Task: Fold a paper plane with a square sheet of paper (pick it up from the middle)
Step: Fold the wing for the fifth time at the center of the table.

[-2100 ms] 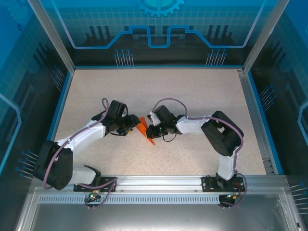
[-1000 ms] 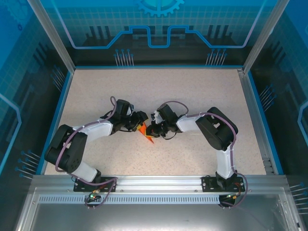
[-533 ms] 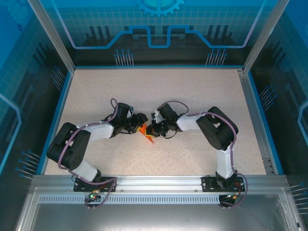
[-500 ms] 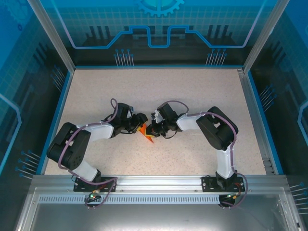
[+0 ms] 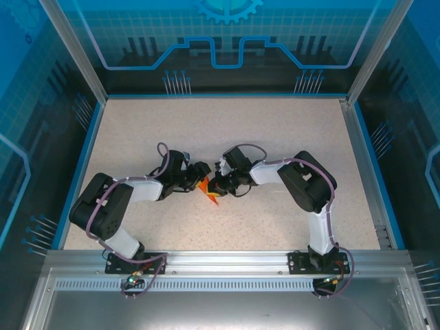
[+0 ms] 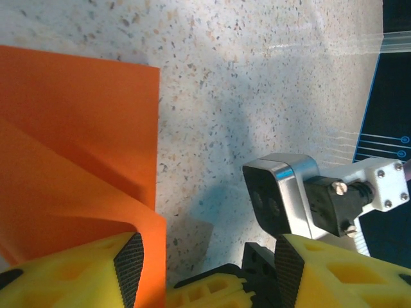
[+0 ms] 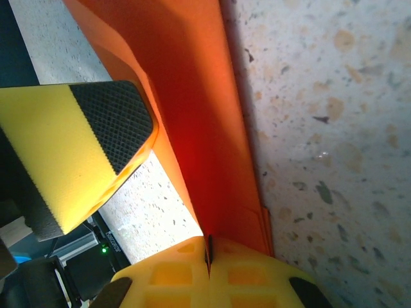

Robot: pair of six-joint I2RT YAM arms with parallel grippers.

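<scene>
- Sheet of paper (image 5: 210, 193): bright orange, creased to a pointed shape, lying on the speckled table (image 5: 275, 130) btwn the two pincers. From above, most of it is hidden under the pincer heads. Just a small wedge shows, tip aimed at the near edge.
- right pincer (image 5: 217, 184): closed tight. In its own wrist view (image 7: 209, 266) the yellow fingers meet at a thin seam and the paper's layered edge runs straight into it, so it is clamped on the sheet of paper. The fingers are cut off by the frame bottom; pads not visible.
- left pincer (image 5: 201, 180): jaws well apart, nothing clamped. In its wrist view (image 6: 209, 256) the paper lies ahead of it, on its left-finger side. One corner reaches into the gap just beside that pad; the rest of the gap shows part of the right pincer, with table behind.
- Seen from the right wrist, one of the left pincer's fingers (image 7: 83, 147) has its black cross-hatched pad right against the raised fold. Touching or a hair off: can't tell.
- Full outline of the paper can't be read: cut by the left edge in the left wrist view and by the top in the right wrist view. Fold count also unclear.
- Silver block (image 6: 282, 192) w/ black parts and screws sits beyond the left pincer's right finger. Partly cut off, so what it is stays unclear.
</scene>
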